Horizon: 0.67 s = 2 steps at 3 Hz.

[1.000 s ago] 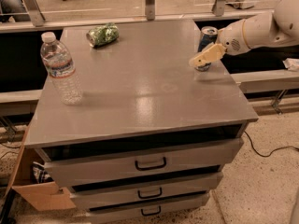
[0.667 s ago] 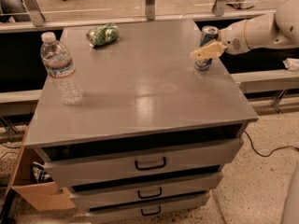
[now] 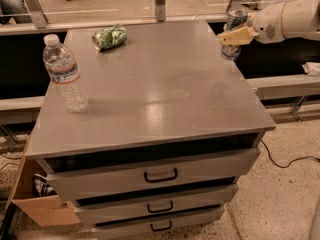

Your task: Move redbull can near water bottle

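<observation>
Clear ribbed plastic water bottle [image 3: 65, 76], white cap, stood at 9 o'clock on the grey metal cabinet top [image 3: 160, 99]. Green patterned can [image 3: 110, 37] lay on its side at 11 o'clock. Slim blue-and-silver redbull can [image 3: 231, 50] was at 2 o'clock, apparently clamped in the beige two-finger gripper [image 3: 239, 35]. Judgement: carry it upright toward 9 o'clock, passing clear of the green patterned can, and set it down without nudging the bottle. Count: one bottle, two cans.

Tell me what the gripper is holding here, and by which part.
The gripper holds the redbull can around its mid-body, with one finger crossing the can's front, at the table's far right edge.
</observation>
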Each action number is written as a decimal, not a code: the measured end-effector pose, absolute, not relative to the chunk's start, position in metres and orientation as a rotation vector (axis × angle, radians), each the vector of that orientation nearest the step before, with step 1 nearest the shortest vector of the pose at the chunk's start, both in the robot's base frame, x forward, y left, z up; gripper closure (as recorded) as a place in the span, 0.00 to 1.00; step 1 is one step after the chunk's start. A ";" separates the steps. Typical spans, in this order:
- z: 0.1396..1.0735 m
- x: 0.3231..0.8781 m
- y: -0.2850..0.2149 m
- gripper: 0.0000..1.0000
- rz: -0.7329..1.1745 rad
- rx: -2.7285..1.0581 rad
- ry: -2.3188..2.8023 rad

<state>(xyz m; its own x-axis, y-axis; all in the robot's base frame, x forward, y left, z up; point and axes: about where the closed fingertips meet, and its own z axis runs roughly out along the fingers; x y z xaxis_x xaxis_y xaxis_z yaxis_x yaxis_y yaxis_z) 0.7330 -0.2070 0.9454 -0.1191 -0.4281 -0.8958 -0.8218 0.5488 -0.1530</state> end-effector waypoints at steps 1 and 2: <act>0.950 0.733 -0.206 1.00 0.473 -1.045 1.734; 0.945 0.732 -0.197 1.00 0.511 -1.050 1.724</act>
